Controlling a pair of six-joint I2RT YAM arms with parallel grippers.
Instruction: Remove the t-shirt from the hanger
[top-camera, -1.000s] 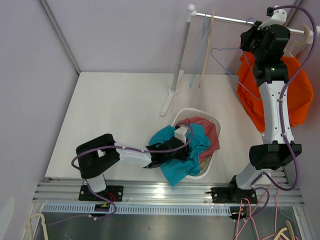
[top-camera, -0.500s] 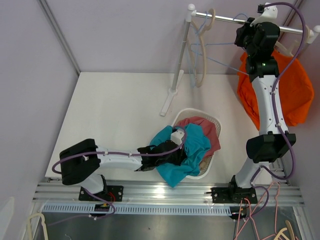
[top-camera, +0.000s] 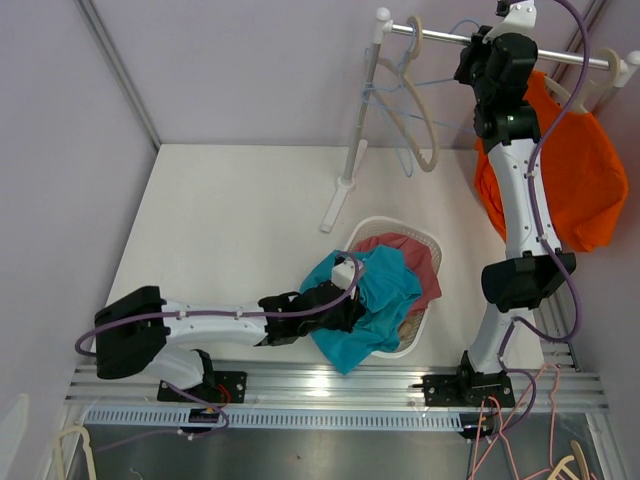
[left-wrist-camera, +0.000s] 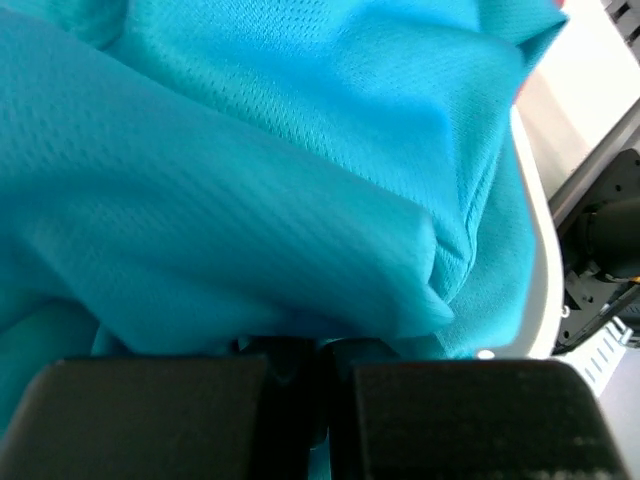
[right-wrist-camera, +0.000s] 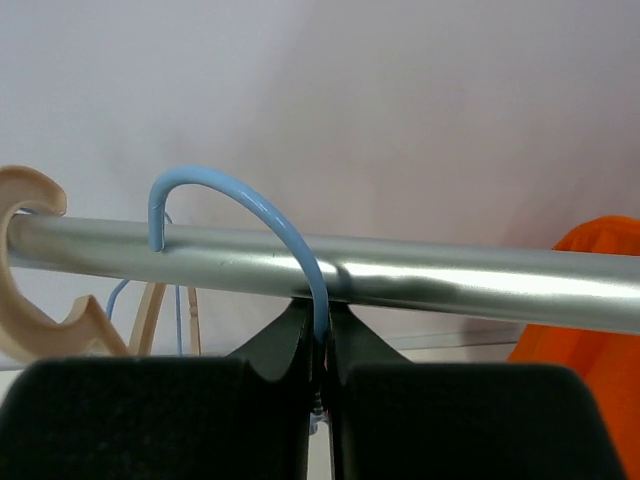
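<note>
The teal t-shirt (top-camera: 385, 290) is already off its hanger. It lies heaped in the white basket (top-camera: 392, 221), which stands on the table (top-camera: 230, 230) below the clothes rail (right-wrist-camera: 480, 285), toward the arms from the foot of the rail's post. One fold spills over the basket rim on the side away from the rail, and a pink garment (top-camera: 415, 255) lies under it on the side nearer the rail.

The left gripper (left-wrist-camera: 310, 355) is buried in the teal cloth with its fingers together. Fabric covers the tips, so I cannot tell whether a fold is pinched between them.

The right gripper (right-wrist-camera: 320, 345) is up at the rail, clamped on the neck of the bare blue hanger (right-wrist-camera: 156, 218) just beneath the bar. The hook is still in front of the rail, not yet over it. A cream hanger (right-wrist-camera: 30, 190) hangs on the rail further toward the post, and an orange shirt (top-camera: 580, 170) hangs toward the rail's other end.

As I read it, the removal itself is done and this is the tidy-up step: parking the empty hanger on the rail.

Next, the right gripper should bring the hook over the bar, let it take its own weight there, part its fingers, and draw straight down and away so the wire is not dragged off. The left gripper needs to spread and lift clear of the basket without snagging the cloth.
</note>
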